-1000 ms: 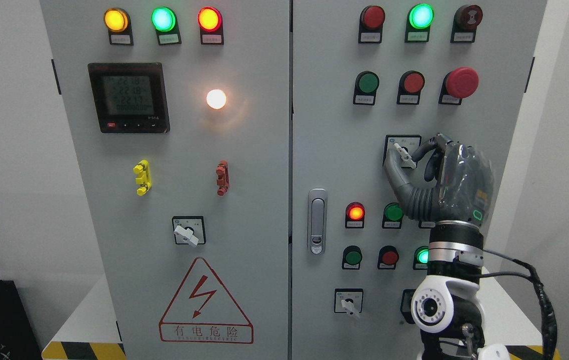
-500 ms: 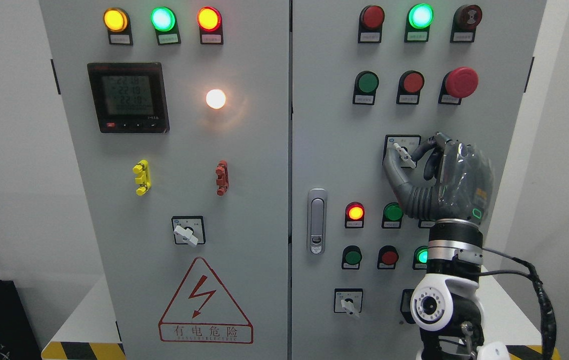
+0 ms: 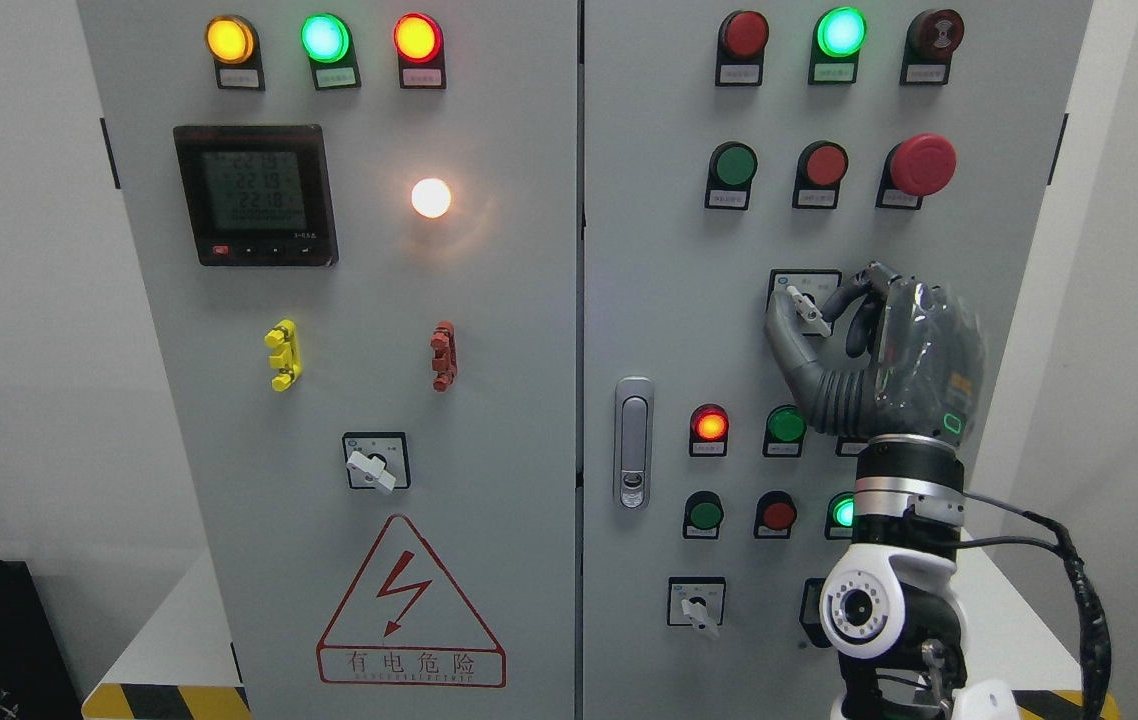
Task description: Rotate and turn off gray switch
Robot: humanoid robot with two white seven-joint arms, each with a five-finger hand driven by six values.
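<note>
The gray rotary switch sits in a black square plate on the right cabinet door, its pale lever pointing up-left to down-right. My right hand comes up from the bottom right and pinches that lever, thumb on the left side and index finger curled over from the right. The other fingers are folded behind the palm. The left arm does not show in the head view.
Similar rotary switches sit at the left door and lower right door. Red and green push buttons lie just below my hand, a red mushroom stop button above it. A door latch stands left of them.
My right hand has shifted very slightly up and left while keeping its pinch on the lever. The lever's angle looks almost unchanged.
</note>
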